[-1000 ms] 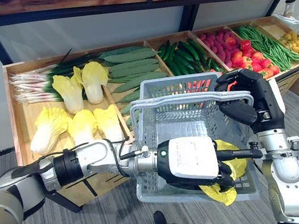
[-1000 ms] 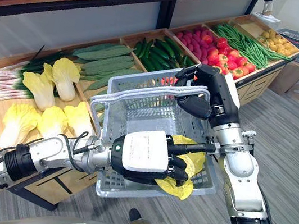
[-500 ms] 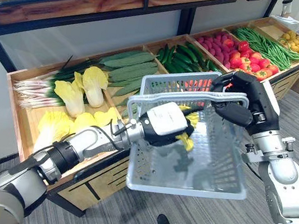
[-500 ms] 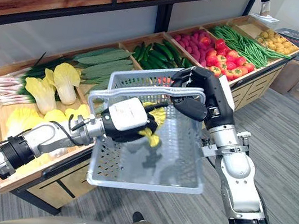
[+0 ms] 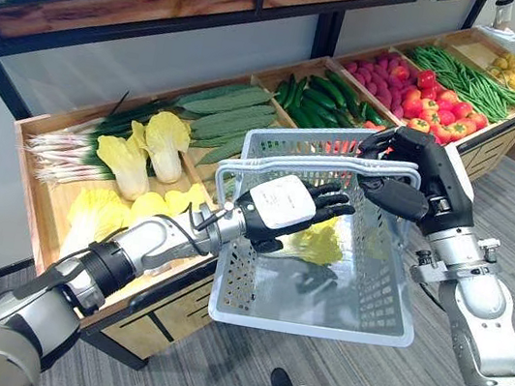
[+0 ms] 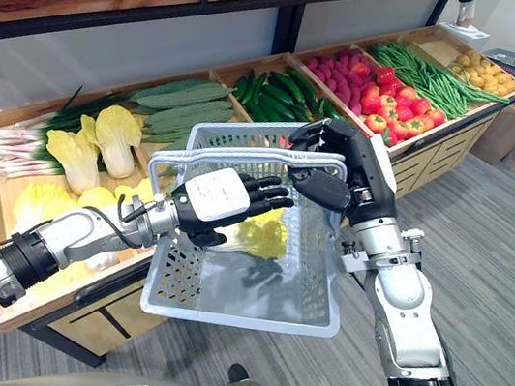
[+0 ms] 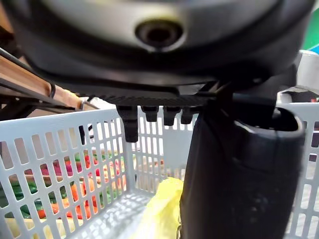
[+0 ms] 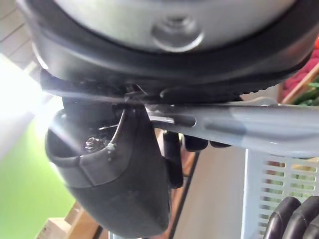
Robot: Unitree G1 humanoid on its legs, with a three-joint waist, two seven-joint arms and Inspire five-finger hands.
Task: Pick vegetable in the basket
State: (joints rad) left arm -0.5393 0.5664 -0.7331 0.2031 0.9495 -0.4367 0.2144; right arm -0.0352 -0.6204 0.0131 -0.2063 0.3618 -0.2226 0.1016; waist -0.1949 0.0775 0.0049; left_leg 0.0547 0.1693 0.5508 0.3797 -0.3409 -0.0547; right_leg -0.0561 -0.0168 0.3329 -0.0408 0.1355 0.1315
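**Desk:** Centre of frame: what is the left hand doing?

**Photographer:** The left hand (image 5: 285,205) hovers over the grey basket (image 5: 310,325). Its fingers are straight and spread, and it holds nothing.

**Desk:** And the vegetable?

**Photographer:** The yellow leafy vegetable (image 5: 320,245) lies on the basket floor, just below the fingers. The left wrist view shows it past the thumb, with the mesh wall behind it.

**Desk:** Which way does it lie?

**Photographer:** Its long axis seems to run across the basket, left to right in frame. The leaves are crumpled and partly under the hand, so that is a best reading.

**Desk:** The other hand?

**Photographer:** The right hand (image 5: 408,173), right of centre, is curled round the basket's handles (image 8: 234,127). It carries the basket in front of the wooden shelf (image 5: 31,187).

**Desk:** So which arm is placed for the next move?

**Photographer:** The left, in my judgement. It is the nearer hand and the only free one. If another vegetable is wanted, the yellow cabbages (image 5: 148,141) sit on the shelf at the left of frame. That is the left arm's own side, up and away from the basket.
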